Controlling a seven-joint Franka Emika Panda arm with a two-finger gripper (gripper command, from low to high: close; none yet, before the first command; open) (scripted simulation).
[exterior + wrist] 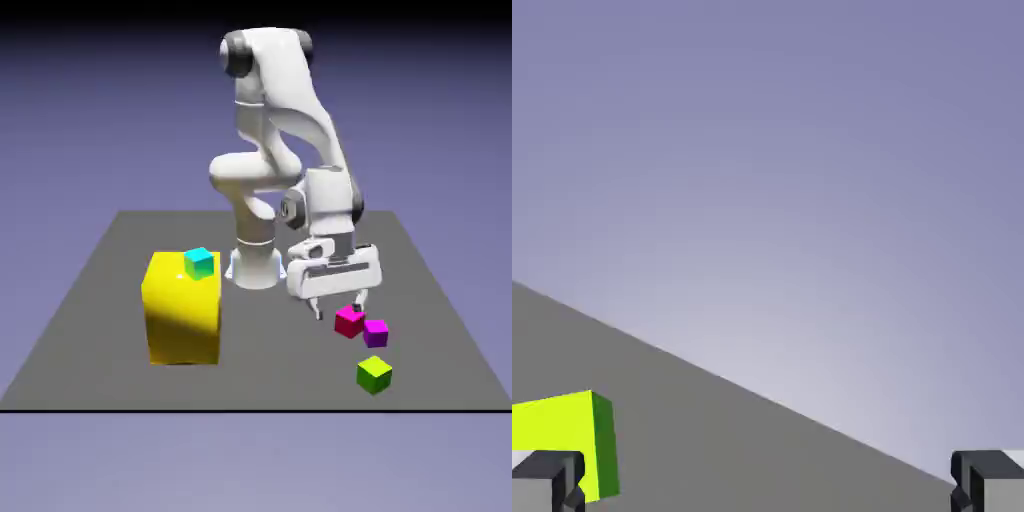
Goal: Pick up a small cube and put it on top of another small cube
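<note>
Where cyan cube (199, 263) rests, yellow block (184, 320) beneath

Exterior view: table (270, 370) dark grey; backdrop brighter low down, black at the top edge. Yellow block (184, 325): small white glint on top, darker patches on its front. Lime cube (374, 375): top lighter than sides. Hand view: backdrop palest near the table edge; cube's face bright, side dark green. Edges crisp.

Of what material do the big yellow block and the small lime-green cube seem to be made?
The big yellow block looks like glossy painted or plastic material: a bright highlight shows on it. The small lime-green cube looks smooth, perhaps plastic, with even colour and no grain; its finish is unclear.
</note>
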